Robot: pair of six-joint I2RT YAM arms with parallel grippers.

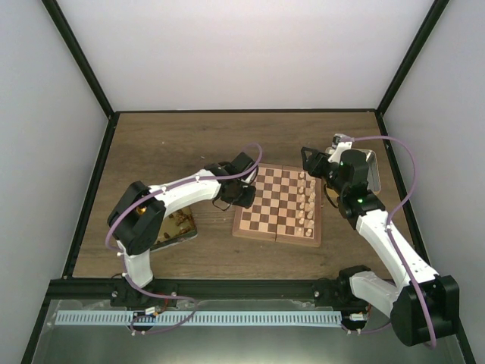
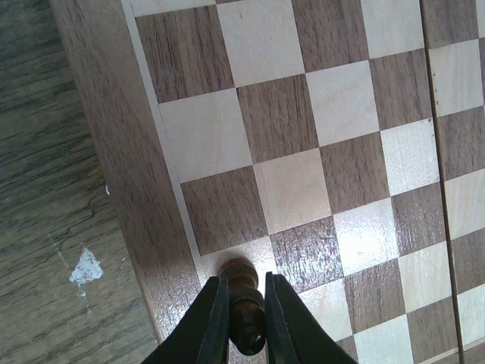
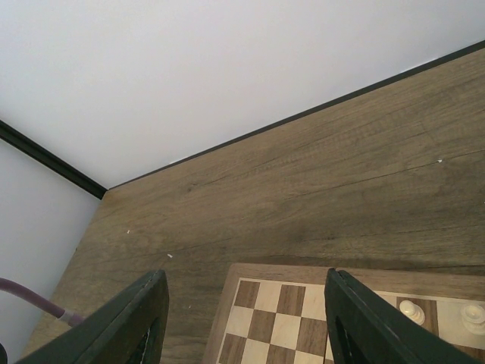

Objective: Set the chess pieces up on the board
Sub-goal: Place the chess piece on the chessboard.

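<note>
Reaching out from the near-left corner, the left arm point(image 1: 182, 189) had its elbow cocked up over the gold tin point(image 1: 184, 227). Its forearm ran right and ended at the left edge of the board point(image 1: 273, 208). The wrist cam made it pretty clear: the left hand point(image 2: 246, 280) was pinched tight on a dark brown chess piece point(image 2: 244, 311), with both fingers point(image 2: 214, 318) pressed against its sides. The piece was over a light square in the board's outer column, right next to the tan border. Couldn't tell if its base was actually touching the wood or just above it.

The right arm point(image 1: 386, 239) came up from the near-right, bent at the elbow, and leaned in toward the board's far right corner, just in front of the silver tin point(image 1: 371, 163). The right hand point(image 3: 250, 326) was spread wide with nothing between its fingers, hanging above the desk point(image 3: 303, 174) and that corner of the board. The pale pieces point(image 1: 307, 201) stood in two lines along the board's right side.
</note>
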